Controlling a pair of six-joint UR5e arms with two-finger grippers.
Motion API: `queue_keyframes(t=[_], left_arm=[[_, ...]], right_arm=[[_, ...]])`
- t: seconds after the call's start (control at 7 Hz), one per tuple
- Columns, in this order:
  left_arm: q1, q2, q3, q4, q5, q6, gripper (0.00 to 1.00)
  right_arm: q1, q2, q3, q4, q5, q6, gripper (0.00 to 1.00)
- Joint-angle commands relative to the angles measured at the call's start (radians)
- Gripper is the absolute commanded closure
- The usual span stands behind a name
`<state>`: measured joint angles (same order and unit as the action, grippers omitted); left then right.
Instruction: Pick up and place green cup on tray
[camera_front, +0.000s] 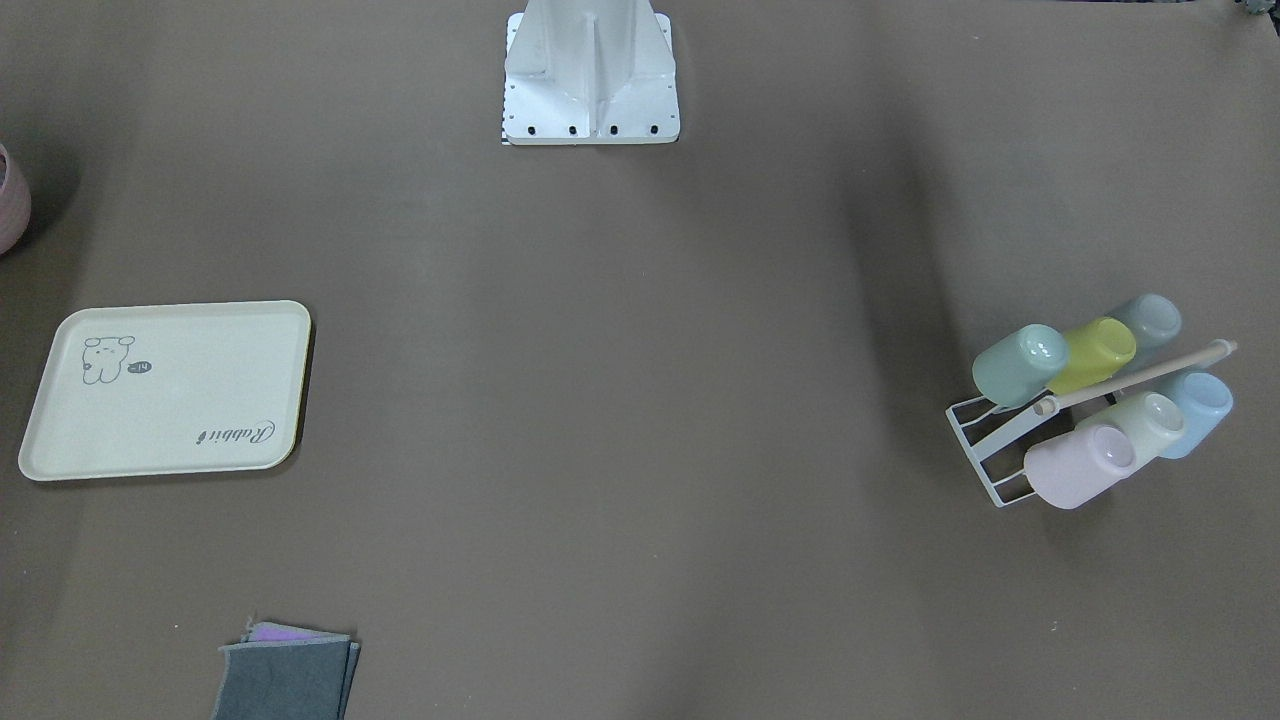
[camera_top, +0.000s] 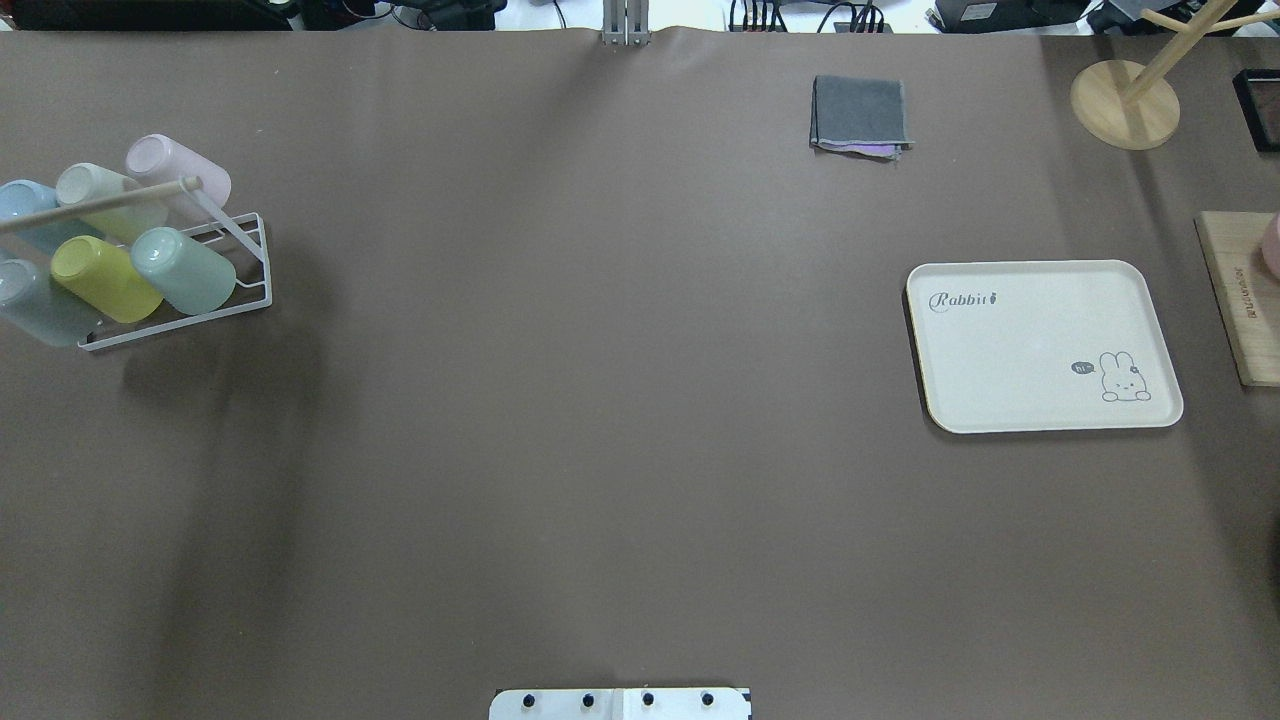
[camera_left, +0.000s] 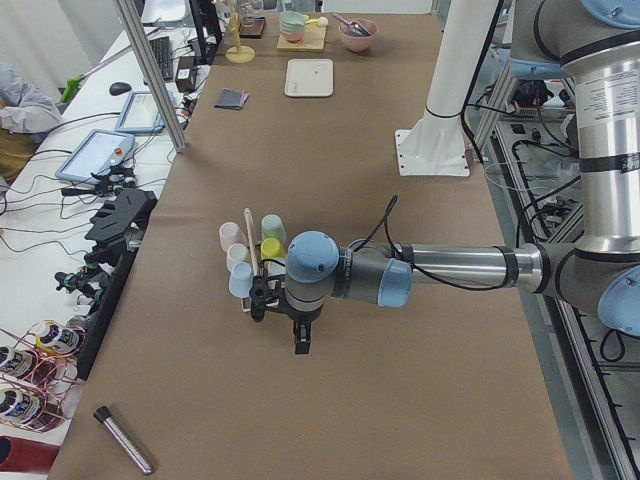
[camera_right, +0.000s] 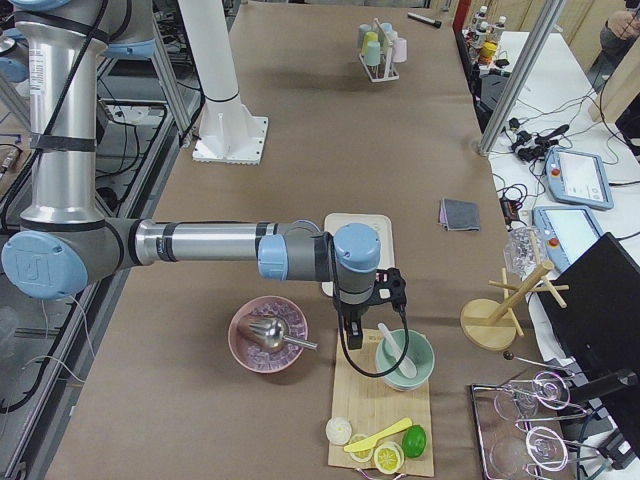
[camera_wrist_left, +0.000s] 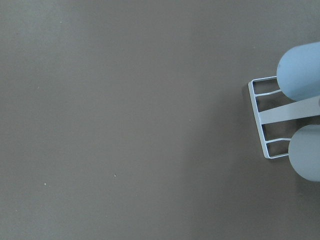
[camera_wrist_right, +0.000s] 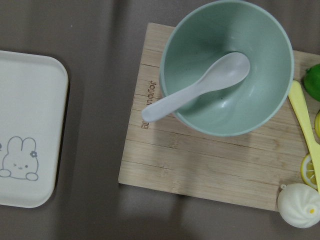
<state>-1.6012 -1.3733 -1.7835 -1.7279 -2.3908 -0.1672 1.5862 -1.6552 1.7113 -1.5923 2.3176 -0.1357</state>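
Observation:
The green cup (camera_front: 1020, 365) lies mouth-down on a white wire rack (camera_front: 985, 440) with several other cups; in the overhead view it (camera_top: 180, 270) is the cup nearest the table's middle. The cream tray (camera_front: 165, 390) lies flat at the other end and also shows in the overhead view (camera_top: 1040, 345) and the right wrist view (camera_wrist_right: 25, 130). My left gripper (camera_left: 302, 345) hangs over the table beside the rack's outer end; I cannot tell if it is open or shut. My right gripper (camera_right: 347, 335) hangs over a wooden board beyond the tray; I cannot tell its state either.
A yellow-green cup (camera_front: 1098, 352) sits next to the green one. A folded grey cloth (camera_top: 860, 115) lies at the far edge. A green bowl with a white spoon (camera_wrist_right: 227, 70) stands on the wooden board (camera_wrist_right: 200, 165). A pink bowl (camera_right: 268, 335) and a wooden stand (camera_top: 1125, 100) are near the tray.

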Motion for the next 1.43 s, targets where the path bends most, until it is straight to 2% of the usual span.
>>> queue_keyframes(t=[0.0,0.14,0.29,0.57,0.86,1.0,1.14,1.29], left_arm=[[0.0,0.002,0.001,-0.002,0.001,0.006,0.03],[0.001,-0.009,0.007,-0.002,0.024,0.006,0.04],[0.007,-0.024,-0.002,-0.002,0.091,0.026,0.05],[0.045,-0.078,-0.011,0.004,0.107,0.11,0.05],[0.14,-0.122,-0.092,0.049,0.214,0.133,0.04],[0.206,-0.177,-0.126,0.142,0.302,0.247,0.03],[0.286,-0.246,-0.176,0.222,0.438,0.378,0.03],[0.39,-0.351,-0.184,0.32,0.561,0.431,0.03]], right_arm=[[0.0,0.0,0.001,0.0,0.0,0.001,0.0],[0.0,0.0,0.001,0.0,0.002,0.001,0.0],[0.0,0.0,0.001,0.0,0.002,0.001,0.0],[0.0,0.0,0.004,0.0,-0.001,0.001,0.0],[0.0,-0.005,0.013,0.0,0.0,0.001,0.0],[0.0,-0.003,0.013,0.0,-0.004,0.001,0.0],[0.001,0.0,0.011,0.0,-0.01,0.001,0.0],[0.0,-0.002,0.001,-0.002,-0.009,0.002,0.0]])
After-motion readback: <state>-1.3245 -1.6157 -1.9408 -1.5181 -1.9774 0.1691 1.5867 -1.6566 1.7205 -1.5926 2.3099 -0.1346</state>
